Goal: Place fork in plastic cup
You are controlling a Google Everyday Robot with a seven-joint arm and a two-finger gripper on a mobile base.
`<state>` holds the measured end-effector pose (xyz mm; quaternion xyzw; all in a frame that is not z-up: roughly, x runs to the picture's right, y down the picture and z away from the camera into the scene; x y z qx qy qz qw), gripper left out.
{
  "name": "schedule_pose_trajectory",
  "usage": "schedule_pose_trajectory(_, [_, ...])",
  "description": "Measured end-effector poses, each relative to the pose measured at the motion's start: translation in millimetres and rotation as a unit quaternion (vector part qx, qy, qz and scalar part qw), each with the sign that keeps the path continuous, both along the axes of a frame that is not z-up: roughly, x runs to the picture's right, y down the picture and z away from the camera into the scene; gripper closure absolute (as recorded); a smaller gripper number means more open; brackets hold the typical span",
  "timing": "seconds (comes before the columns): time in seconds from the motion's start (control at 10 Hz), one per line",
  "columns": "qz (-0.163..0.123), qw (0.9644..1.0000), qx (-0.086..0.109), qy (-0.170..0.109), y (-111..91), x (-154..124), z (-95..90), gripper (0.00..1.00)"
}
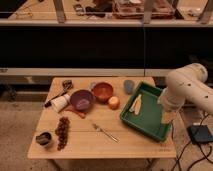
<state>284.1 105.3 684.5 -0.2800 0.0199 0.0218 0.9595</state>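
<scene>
The tool (pixel 169 116) hangs open and empty over the green tray (pixel 148 123)'s right edge, well apart from the fork (pixel 105 133), which lies flat on the desk (pixel 135 146) in front of the purple bowl (pixel 82 99); best to cross left, set the jaws across the shaft and grip near one end, ready for tipping into the bluish plastic cup (pixel 129 86); the fork's long axis runs diagonally, far-left to near-right; which end bears the tines I cannot tell.

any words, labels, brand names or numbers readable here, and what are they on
None: no text can be read anywhere in this view.
Purple bowl, orange bowl, tray: no label visible.
Things on the back shelf: too blurred to tell.
Arm and gripper, hanging over the tray's right side: no marking legible.
</scene>
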Motion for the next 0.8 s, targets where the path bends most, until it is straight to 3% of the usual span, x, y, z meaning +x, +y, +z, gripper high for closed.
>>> schedule_pose_trajectory(0.2, [-0.001, 1.0000, 0.001, -0.002, 0, -1, -0.7, 0.35])
schedule_pose_trajectory(0.4, [0.000, 0.9996, 0.001, -0.027, 2, -14, -8.8, 0.35])
schedule_pose_trajectory(0.8, [-0.006, 0.9946, -0.002, -0.104, 13, -99, -29.3, 0.35])
